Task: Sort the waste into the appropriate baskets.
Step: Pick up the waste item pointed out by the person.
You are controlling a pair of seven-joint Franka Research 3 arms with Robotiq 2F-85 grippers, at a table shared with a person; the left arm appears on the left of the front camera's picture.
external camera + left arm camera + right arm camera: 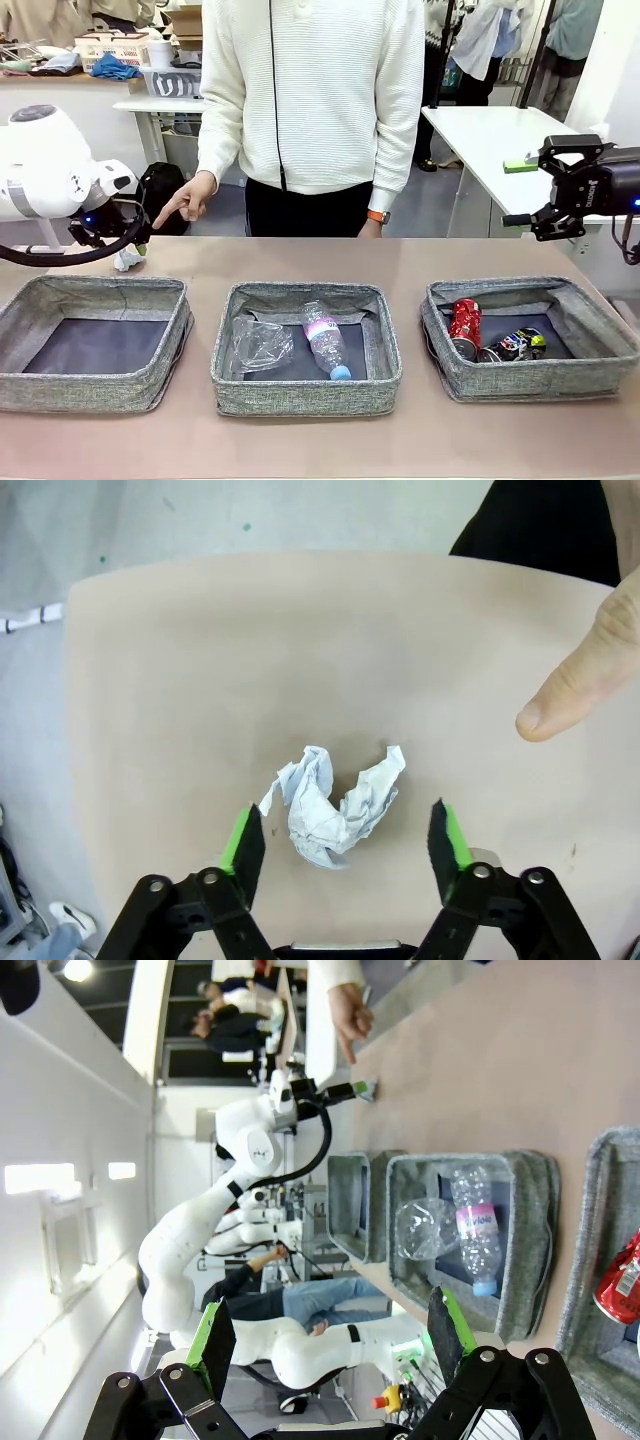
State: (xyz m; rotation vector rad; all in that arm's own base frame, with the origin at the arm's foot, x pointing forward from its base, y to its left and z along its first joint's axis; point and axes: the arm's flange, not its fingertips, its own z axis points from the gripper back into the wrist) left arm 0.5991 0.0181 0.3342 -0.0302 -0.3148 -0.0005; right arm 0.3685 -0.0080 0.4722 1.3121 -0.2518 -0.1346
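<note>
A crumpled white paper wad (335, 815) lies on the table at the far left (128, 260), behind the left basket (95, 290). My left gripper (345, 840) is lowered over it, open, one green pad on each side and not touching it; in the front view it (128, 245) is visible just below the gripper. The middle basket (300, 395) holds a pink-labelled, blue-capped bottle (325, 340) and a crushed clear bottle (260, 345). In the right basket (530, 380) lie a red can (463, 325) and a black can (518, 343). My right gripper (535, 190) hangs open and empty, high at the right (330, 1335).
A person in a white sweater stands at the far side. Their hand (190, 200) points down toward the wad, and the fingertip (570, 695) hovers just beside my left gripper. The left basket's dark bottom is bare.
</note>
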